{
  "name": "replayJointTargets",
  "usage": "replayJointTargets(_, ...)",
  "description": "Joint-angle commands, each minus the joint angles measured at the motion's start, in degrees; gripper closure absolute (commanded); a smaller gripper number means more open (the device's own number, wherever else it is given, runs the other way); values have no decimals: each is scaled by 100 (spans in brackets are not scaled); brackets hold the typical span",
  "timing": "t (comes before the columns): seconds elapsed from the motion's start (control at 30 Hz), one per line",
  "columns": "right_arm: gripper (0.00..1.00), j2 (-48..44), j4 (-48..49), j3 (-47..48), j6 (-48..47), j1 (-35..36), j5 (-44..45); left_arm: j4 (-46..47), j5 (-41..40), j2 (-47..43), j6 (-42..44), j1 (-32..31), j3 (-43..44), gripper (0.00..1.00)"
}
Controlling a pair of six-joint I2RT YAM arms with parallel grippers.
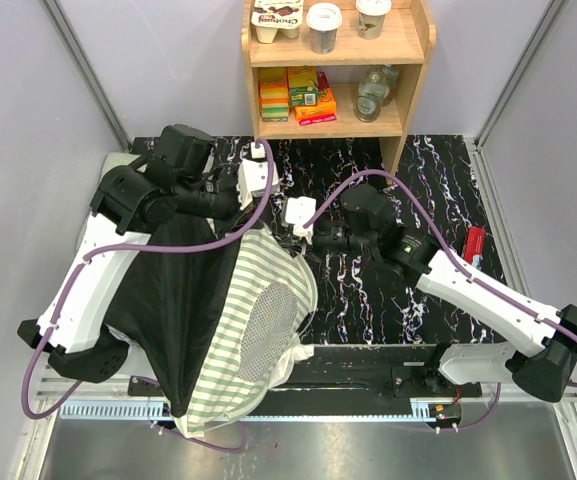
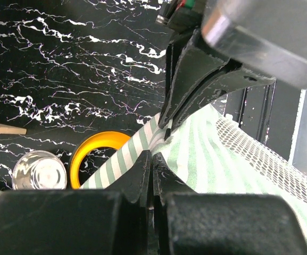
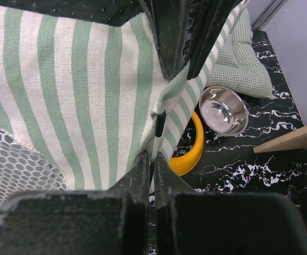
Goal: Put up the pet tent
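Logged mid-raising, far from done: pinched tent (image 1: 258, 300) fabric in left gripper (image 2: 158, 139) and right gripper (image 3: 161, 114), with jaws pressed on cloth; next probably needed a lift and outward spread.

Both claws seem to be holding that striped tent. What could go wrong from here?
The left claw and right claw each pinch only a thin fold of the tent, so it might slip free. The steel bowl and yellow ring sit right beside the cloth and could get dragged or knocked.
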Motion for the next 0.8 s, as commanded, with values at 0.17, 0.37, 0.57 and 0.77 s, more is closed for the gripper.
replayJointTargets(0.17,100,237,-752,132,-321,99,-16,443,-109,-58,37,-329,19,100)
replayJointTargets(0.37,100,210,-716,141,-269,99,80,425,-197,-58,-15,-338,-8,100)
replayJointTargets(0.57,100,553,-980,492,21,99,476,407,-162,-49,-33,-356,116,100)
replayJointTargets(0.77,100,369,-717,353,-49,99,36,469,-197,4,-156,-373,141,100)
